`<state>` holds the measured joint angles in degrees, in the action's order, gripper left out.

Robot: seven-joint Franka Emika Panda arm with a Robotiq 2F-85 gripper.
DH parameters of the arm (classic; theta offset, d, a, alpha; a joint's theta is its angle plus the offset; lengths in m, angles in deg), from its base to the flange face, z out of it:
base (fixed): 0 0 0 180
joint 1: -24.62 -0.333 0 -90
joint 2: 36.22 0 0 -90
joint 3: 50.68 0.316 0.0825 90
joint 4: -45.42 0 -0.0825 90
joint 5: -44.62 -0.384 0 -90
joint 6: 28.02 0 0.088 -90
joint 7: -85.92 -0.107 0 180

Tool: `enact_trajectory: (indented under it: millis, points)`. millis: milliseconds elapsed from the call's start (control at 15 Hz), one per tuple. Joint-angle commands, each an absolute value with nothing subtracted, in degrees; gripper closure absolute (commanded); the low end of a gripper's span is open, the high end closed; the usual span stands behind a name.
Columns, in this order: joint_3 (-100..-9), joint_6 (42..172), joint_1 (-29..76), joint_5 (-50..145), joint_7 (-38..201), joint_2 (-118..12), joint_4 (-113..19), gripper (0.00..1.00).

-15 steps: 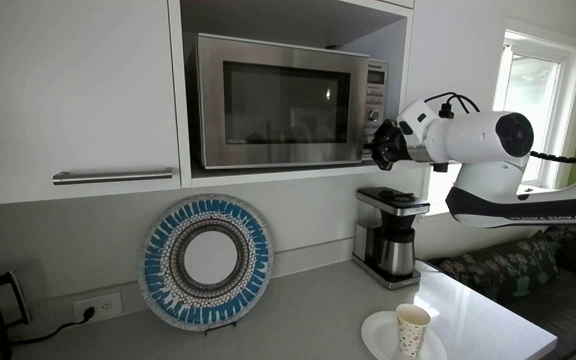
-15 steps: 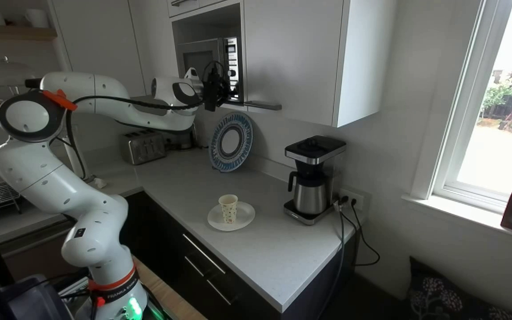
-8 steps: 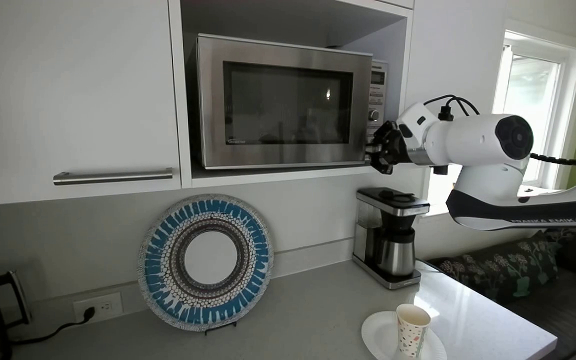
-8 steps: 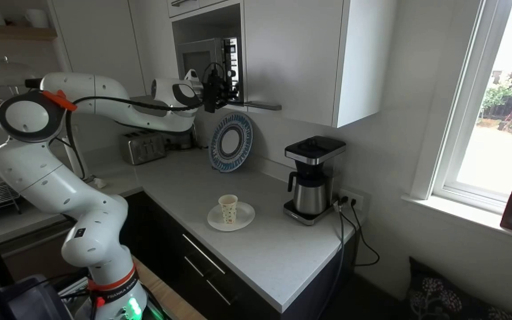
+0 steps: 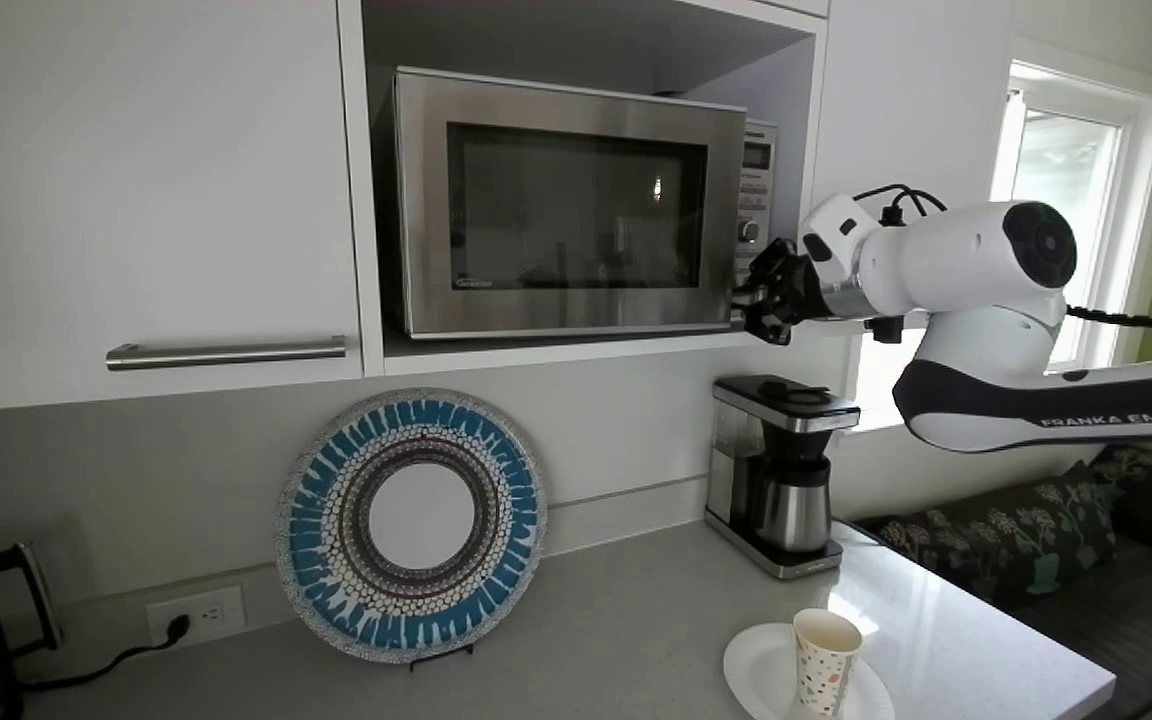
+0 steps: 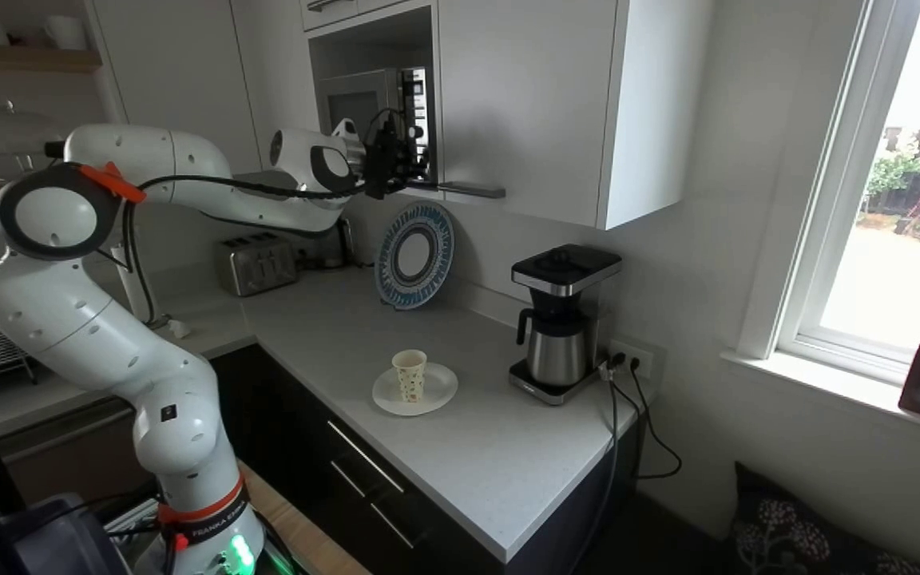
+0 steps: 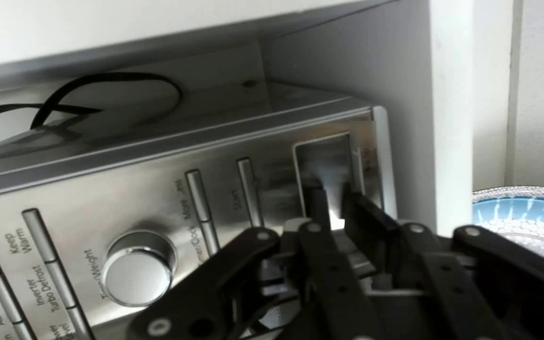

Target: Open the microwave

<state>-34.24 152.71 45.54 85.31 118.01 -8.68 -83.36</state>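
The steel microwave (image 5: pixel 571 105) (image 6: pixel 358 84) sits in an open cabinet niche. Its dark-windowed door (image 5: pixel 576 210) stands slightly ajar, its right edge overlapping part of the button panel (image 5: pixel 754 190) (image 7: pixel 111 198). By the panel's lower end, close to the door's edge, is my gripper (image 5: pixel 740 298) (image 6: pixel 420 168). In the wrist view, the gripper (image 7: pixel 334 192) is partly open, a narrow gap showing between its fingers (image 7: pixel 320 208) and nothing held. They cover part of a glossy rectangular button (image 7: pixel 324 158). Whether they touch the panel or door cannot be told.
The niche's white bottom edge (image 5: pixel 576 352) runs under the microwave. A round dial (image 7: pixel 137 278) sticks out of the panel. A cabinet handle (image 6: pixel 472 190) is near the gripper. Below are a coffee maker (image 6: pixel 560 279), a paper cup (image 6: pixel 410 375) and a patterned plate (image 5: pixel 416 425).
The door's right edge has shifted slightly over the panel. My gripper has gone from shut to partly open. The forearm has tilted and risen a little while the gripper stays near the same spot.
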Motion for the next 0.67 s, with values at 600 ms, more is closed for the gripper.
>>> enact_trajectory:
  millis: [600]
  points:
    - [-43.5, 130.9, 30.4, 74.0, 127.5, -1.9, -84.7, 0.53]
